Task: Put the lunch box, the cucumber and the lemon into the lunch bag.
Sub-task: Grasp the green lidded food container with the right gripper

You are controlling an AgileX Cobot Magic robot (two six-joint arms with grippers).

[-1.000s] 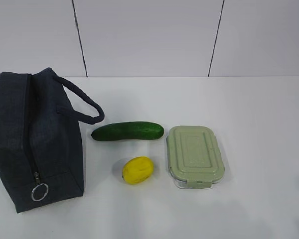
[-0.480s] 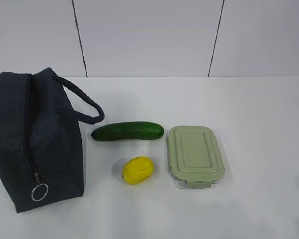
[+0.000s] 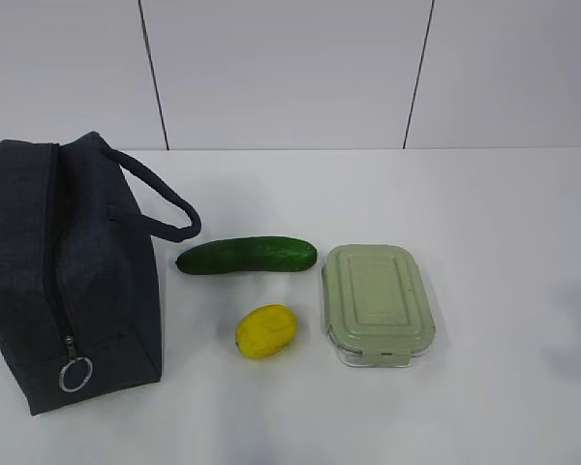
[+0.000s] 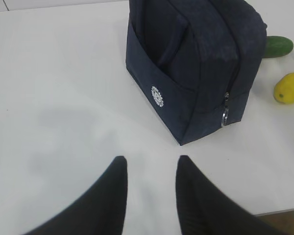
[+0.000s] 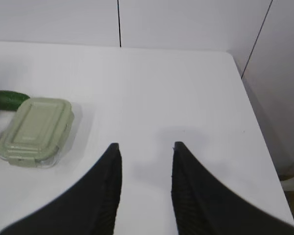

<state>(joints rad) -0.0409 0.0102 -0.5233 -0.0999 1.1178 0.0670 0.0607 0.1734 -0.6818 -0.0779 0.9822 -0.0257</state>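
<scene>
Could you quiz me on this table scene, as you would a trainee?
1. True or false: the bag's zipper is closed.
2. Which item lies between the cucumber and the near table edge? A) lemon B) lunch box C) bag
3. Fill in: the lunch box has a pale ____ lid.

Key:
1. False. The zipper line runs open down to the ring pull.
2. A. The lemon sits just in front of the cucumber, apart from it.
3. Green. The lid is on the box.
</scene>
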